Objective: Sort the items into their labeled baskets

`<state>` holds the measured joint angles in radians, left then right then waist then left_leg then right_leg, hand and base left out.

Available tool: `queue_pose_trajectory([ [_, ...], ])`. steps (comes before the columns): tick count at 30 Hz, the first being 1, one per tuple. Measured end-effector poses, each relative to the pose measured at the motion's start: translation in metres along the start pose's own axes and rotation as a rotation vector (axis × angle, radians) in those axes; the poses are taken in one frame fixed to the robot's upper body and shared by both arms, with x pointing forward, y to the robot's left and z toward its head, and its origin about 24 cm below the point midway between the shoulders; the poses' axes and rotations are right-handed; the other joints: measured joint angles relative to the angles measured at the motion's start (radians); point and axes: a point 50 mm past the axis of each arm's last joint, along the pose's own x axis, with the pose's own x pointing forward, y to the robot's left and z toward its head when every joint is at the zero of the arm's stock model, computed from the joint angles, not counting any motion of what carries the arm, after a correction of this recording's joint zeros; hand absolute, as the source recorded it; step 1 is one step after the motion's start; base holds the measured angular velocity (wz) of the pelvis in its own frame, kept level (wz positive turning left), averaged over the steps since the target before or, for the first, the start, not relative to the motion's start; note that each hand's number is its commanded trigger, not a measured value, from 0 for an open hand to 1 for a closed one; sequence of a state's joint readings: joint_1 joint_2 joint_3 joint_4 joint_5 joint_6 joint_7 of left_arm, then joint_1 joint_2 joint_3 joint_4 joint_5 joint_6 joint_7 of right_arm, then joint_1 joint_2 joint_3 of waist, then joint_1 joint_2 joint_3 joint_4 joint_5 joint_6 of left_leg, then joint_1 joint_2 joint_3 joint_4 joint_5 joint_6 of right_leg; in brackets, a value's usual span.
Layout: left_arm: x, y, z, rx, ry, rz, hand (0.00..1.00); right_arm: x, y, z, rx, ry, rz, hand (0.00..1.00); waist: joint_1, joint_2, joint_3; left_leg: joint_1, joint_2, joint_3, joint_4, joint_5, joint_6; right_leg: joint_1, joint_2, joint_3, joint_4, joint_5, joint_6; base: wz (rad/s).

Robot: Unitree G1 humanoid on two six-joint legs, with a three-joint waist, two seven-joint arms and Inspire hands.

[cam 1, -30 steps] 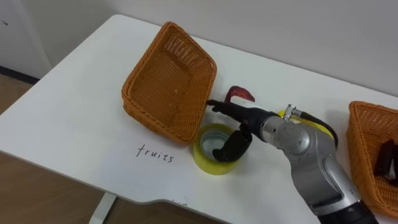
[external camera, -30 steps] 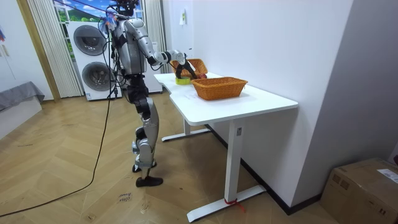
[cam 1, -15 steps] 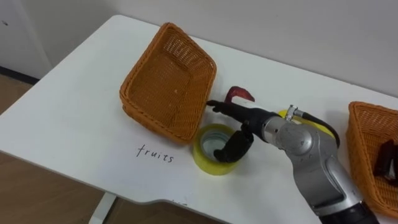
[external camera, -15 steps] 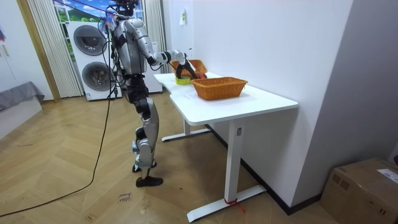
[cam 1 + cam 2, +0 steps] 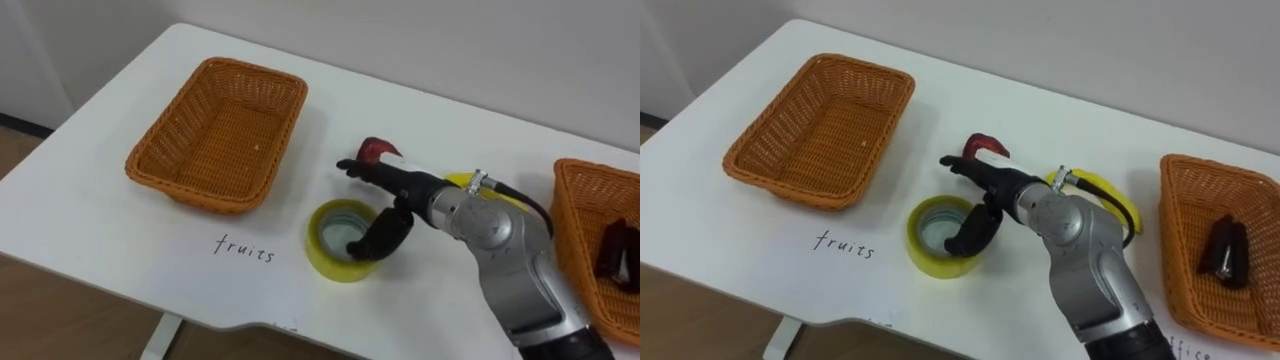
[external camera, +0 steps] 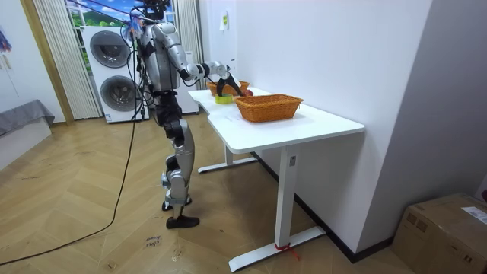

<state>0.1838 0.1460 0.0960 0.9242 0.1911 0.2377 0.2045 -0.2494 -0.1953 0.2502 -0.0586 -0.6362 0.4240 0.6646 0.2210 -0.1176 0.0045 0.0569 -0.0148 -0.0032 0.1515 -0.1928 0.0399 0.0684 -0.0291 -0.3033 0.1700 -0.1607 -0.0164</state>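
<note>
The empty wicker fruit basket [image 5: 215, 135] lies flat at the table's left, above the handwritten word "fruits" [image 5: 245, 248]. A yellow tape roll [image 5: 340, 240] sits in the middle near the front edge. My right hand [image 5: 400, 190] hovers over it, open, its fingers [image 5: 360, 168] straight and pointing left while the thumb [image 5: 375, 238] dips into the roll's hole. A red curved item [image 5: 380, 148] lies just beyond the fingers. A yellow banana [image 5: 460, 183] peeks out behind my wrist. The second wicker basket [image 5: 572, 215] at the right holds a dark item [image 5: 612, 248].
The white table [image 5: 120, 230] has bare room left of and in front of the fruit basket; its front edge runs close below the tape. In the room view I stand at the table's end on that view's left, right arm [image 6: 205, 71] stretched over it.
The fruit basket, tipped up on its edge against my fingers before, has dropped flat and now lies further left. My right hand has barely moved.
</note>
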Motion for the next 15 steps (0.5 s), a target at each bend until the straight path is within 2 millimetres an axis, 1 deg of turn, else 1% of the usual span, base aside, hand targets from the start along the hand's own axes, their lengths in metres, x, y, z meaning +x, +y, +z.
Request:
queue_pose_trajectory([
  [7,0.0001,0.0012,-0.0015,-0.011,0.007,0.004,0.0,-0.0053,-0.0084,0.0015,0.007,-0.014,-0.04,0.0,-0.002,0.002,0.0005,0.0,0.0,0.0,0.001,0.0,0.0,0.001,0.0,0.0,0.0,0.0,0.0,0.0],
  [15,0.0,0.0006,-0.0016,-0.008,0.007,0.003,0.0,-0.0055,-0.0075,0.0002,0.008,-0.01,-0.039,0.0,0.002,0.004,0.0016,0.001,0.0,0.001,0.001,0.0,0.0,0.001,0.0,0.002,0.0,0.0,0.0,0.0],
])
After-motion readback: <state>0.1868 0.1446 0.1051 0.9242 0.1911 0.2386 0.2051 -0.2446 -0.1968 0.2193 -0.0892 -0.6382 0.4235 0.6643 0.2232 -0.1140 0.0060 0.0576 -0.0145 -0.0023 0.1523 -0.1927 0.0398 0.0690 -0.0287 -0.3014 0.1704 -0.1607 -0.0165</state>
